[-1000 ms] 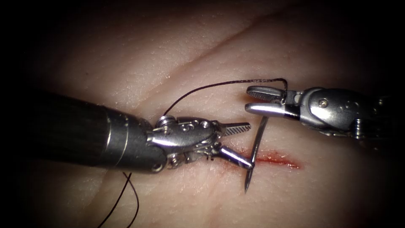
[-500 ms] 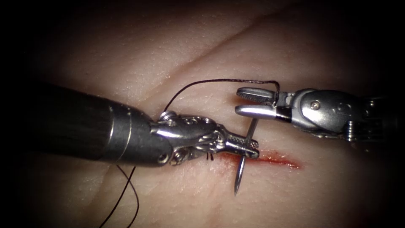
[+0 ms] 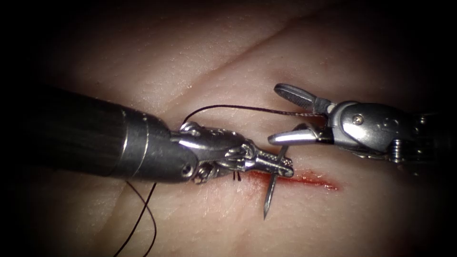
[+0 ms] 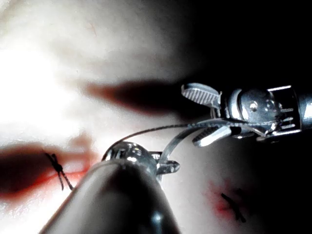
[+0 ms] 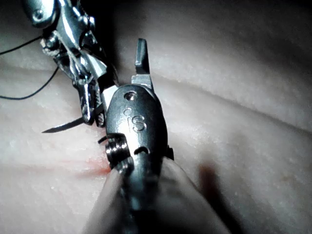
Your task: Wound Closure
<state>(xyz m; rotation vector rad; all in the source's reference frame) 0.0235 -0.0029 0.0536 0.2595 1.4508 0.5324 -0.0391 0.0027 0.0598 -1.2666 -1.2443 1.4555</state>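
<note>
Needle (image 3: pixel 272 183): one, thin curved steel, smooth and shiny, point bare and free of the tissue (image 3: pixel 200 66), hanging just past the cut (image 3: pixel 309 180) on its near side. It crosses the cut's left end; its upper part runs up toward the right tool's lower jaw.

Left tool (image 3: pixel 278 164): jaws clamped on the needle around mid-curve, right above the cut. Ribbed metal wrist, dark shaft.

Right tool (image 3: pixel 283 114): jaws spread wide and holding nothing, on the far side of the cut. Serrated upper jaw tilted up, lower jaw level and close to the needle's upper end; can't tell if they touch.

Thread (image 3: pixel 238 108): one dark fine strand, arcing from the left tool's wrist to between the right tool's jaws. Two more runs of it trail off under the left tool's shaft.

Cut: short slit, wet with red fluid (image 3: pixel 314 181). Tissue pale, finely pebbled, one long crease well beyond the cut. One tied stitch (image 3: pixel 236 176) at the cut's left end, dark short tails. Left wrist view shows two knots (image 4: pixel 57 168) (image 4: pixel 233 204).

Versus 1 s ago: the right tool held the needle then and the left tool was open at it. Half a second ago the left tool closed on it. Now the right tool has let go and opened. Handover done, needle a bit lower and further left.
</note>
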